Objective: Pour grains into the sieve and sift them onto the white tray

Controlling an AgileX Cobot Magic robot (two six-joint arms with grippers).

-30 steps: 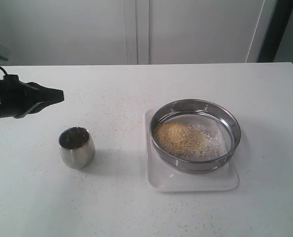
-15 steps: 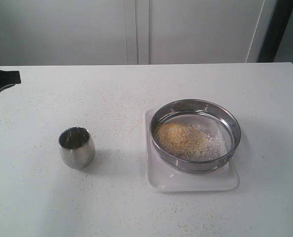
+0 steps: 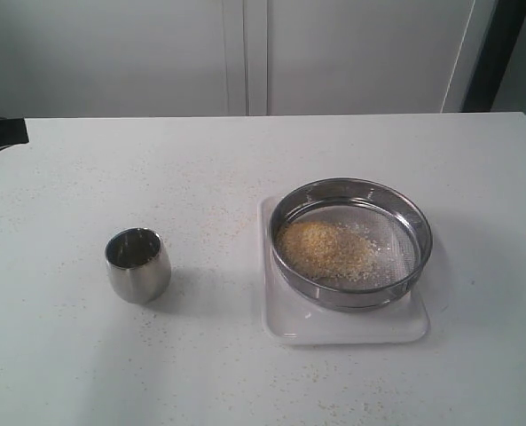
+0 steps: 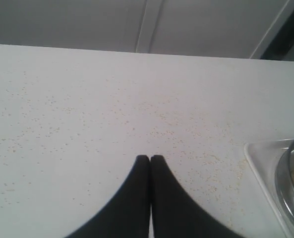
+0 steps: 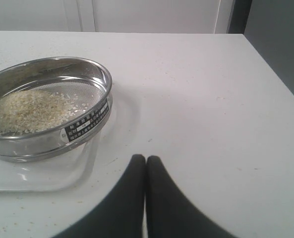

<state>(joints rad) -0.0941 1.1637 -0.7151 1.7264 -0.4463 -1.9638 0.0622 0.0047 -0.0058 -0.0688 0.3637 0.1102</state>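
The sieve, a wide shallow steel ring with a grey mesh bottom, sits level on the white tray, right of centre in the lower half of the exterior frame. It covers most of the tray. The grains, golden with paler bits, lie heaped on the left part of the mesh.

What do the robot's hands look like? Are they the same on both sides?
Both look alike. The left tool and the right tool each have two smooth, matte black fingers, wide at the base and curving in to slim, rounded tips. No cables, stickers or markings show on them.
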